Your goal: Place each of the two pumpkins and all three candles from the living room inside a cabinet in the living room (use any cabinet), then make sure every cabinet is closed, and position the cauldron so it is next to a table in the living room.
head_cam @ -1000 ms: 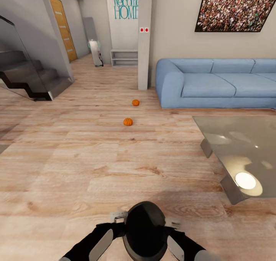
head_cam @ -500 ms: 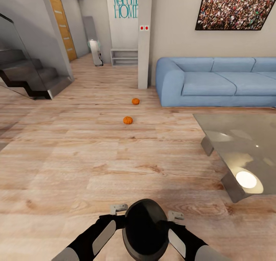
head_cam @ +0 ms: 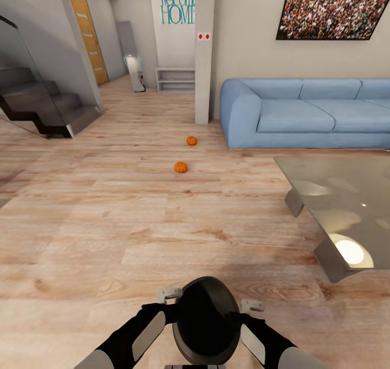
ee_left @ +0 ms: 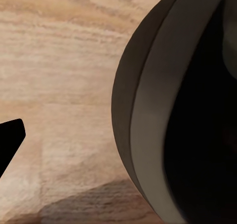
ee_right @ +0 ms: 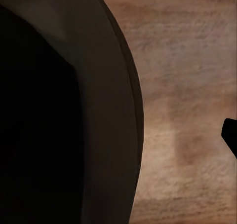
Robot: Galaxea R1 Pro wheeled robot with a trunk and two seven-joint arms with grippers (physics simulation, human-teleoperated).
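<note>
The dark cauldron hangs in front of my trunk, held between both arms. My left gripper and right gripper clamp its opposite sides. Its wall is close in the left wrist view and the right wrist view, with one black fingertip off to the side of it. Two orange pumpkins lie on the wood floor ahead, the nearer and the farther. The glossy grey table stands to the right. The candles and the cabinet are out of view.
A blue sofa lines the back wall behind the table. A grey pillar rises just past the pumpkins. Dark stairs stand at the left. Open wood floor lies between me and the pumpkins.
The whole view has shifted slightly as the camera moved. The cauldron and both arms show a little higher in the picture, still held together.
</note>
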